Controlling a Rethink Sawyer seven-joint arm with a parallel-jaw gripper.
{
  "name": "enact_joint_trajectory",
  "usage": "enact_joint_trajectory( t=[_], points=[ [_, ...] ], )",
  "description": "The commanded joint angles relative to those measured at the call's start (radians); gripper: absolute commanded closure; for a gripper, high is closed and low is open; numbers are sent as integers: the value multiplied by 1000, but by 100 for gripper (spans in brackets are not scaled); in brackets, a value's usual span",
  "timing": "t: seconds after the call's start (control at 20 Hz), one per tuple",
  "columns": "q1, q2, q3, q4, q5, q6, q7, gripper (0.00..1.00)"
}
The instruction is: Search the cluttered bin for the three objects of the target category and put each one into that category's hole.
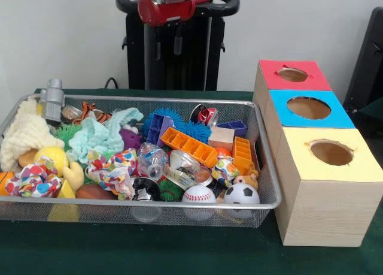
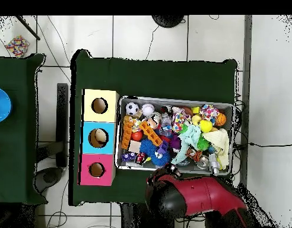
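The wire mesh bin (image 1: 179, 214) stands on the green table, full of toys; it also shows in the overhead view (image 2: 175, 100). Three dotted paper wads lie in it: one at the front left (image 1: 35, 180), one left of the middle (image 1: 114, 170), and one right of the middle by the soccer ball (image 1: 226, 169). Two of them show from above (image 2: 209, 111) (image 2: 178, 122). The yellow-topped box's hole (image 1: 331, 152) (image 2: 100, 105) is right of the bin, nearest the camera. My gripper (image 2: 166, 171) is drawn back at the bin's robot-side rim, holding nothing that I can see.
A blue-topped box (image 1: 309, 108) and a red-topped box (image 1: 292, 75) stand behind the yellow one. A cream cloth (image 1: 24, 134), a mint cloth (image 1: 99, 134), orange trays (image 1: 190, 146), a baseball (image 1: 198, 194) and a soccer ball (image 1: 241, 194) crowd the bin. The red arm (image 2: 193, 199) lies above the pedestal.
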Motion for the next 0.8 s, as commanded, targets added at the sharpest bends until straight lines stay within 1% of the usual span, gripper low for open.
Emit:
enact_joint_trajectory(
  t=[0.05,0.5,0.8],
  points=[
    [-82,0,86,40,41,38,-34,0],
    [-93,16,102,41,20,36,-13,0],
    [-106,4,124,36,43,66,-30,0]
  ],
)
